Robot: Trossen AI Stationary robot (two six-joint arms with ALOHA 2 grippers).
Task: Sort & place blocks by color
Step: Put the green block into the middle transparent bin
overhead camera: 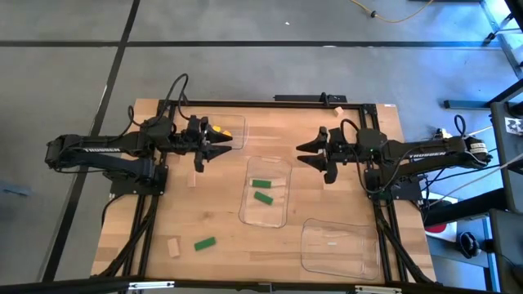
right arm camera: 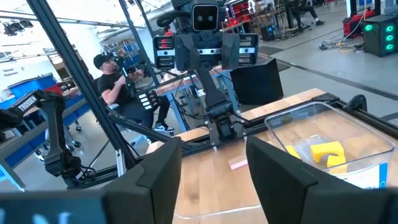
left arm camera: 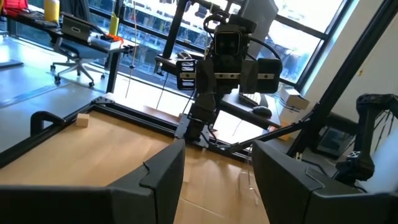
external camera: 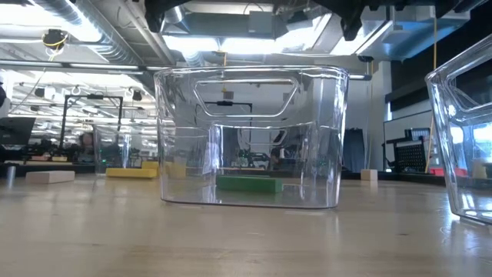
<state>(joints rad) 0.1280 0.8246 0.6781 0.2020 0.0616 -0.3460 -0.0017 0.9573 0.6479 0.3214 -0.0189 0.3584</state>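
The blocks are small, rigid and probably light, best pinched across their narrow sides: two green blocks [overhead camera: 261,190] lie in the middle tray [overhead camera: 282,214], just ahead of and between both pincers; yellow blocks [overhead camera: 219,129] sit in the far tray [overhead camera: 238,135] right beside the left pincer [overhead camera: 214,150]; a loose green block [overhead camera: 204,242] and a tan block [overhead camera: 173,247] lie on the worktop [overhead camera: 221,204] well toward the near edge from it. The left pincer hovers parted and empty. The right pincer [overhead camera: 306,153], opposite, also stands parted, seemingly holding nothing. A third tray [overhead camera: 339,245] lies near it, contents unclear
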